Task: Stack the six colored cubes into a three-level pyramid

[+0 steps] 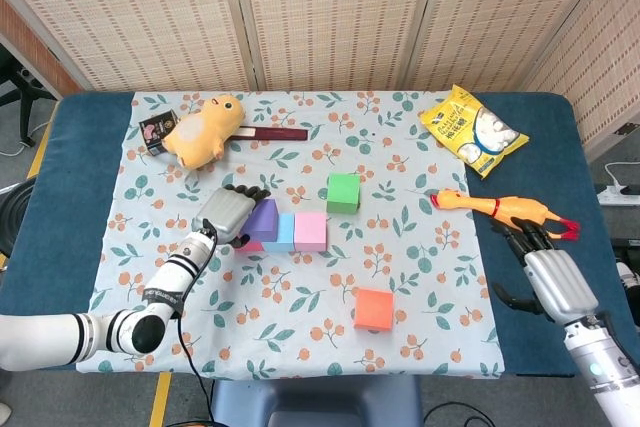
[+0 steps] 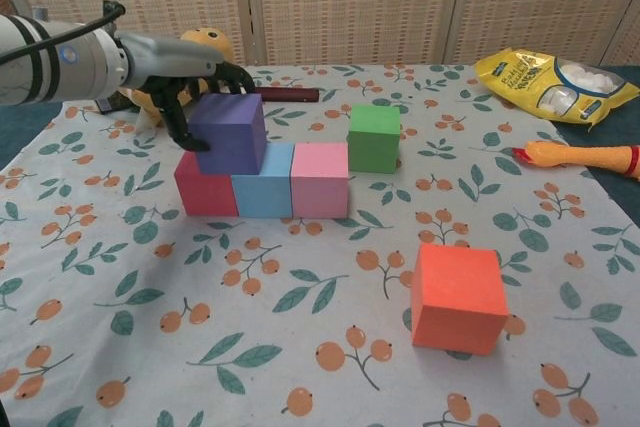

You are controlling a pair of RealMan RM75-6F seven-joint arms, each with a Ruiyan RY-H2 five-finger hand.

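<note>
The left hand [image 2: 190,82] grips the purple cube [image 2: 230,133], which sits on the seam of the red cube [image 2: 203,185] and blue cube [image 2: 262,181]. A careless release could drag it off or shove the pink cube [image 2: 320,179]. The right hand [image 1: 545,272] rests open and empty, well apart from the cubes.

A row of three cubes [image 2: 262,182] sits touching side by side near the middle of the cloth [image 1: 300,317], which covers the table [image 1: 90,167]. On the row's left end rests the upper cube [image 2: 230,132], straddling the two leftmost cubes, and the left hand [image 2: 190,72] grips it from behind and from the left. Just behind the row's right end, apart from it, stands a lone cube [image 2: 374,137]. Another cube [image 2: 458,297] lies well in front of the row and to its right. Far behind the row to the left lies a plush toy [image 1: 203,130]. Far right of the row lie a rubber chicken [image 1: 505,209], a snack bag [image 1: 472,130] behind that, and the right hand [image 1: 545,277] in front of it, off the cloth.
</note>
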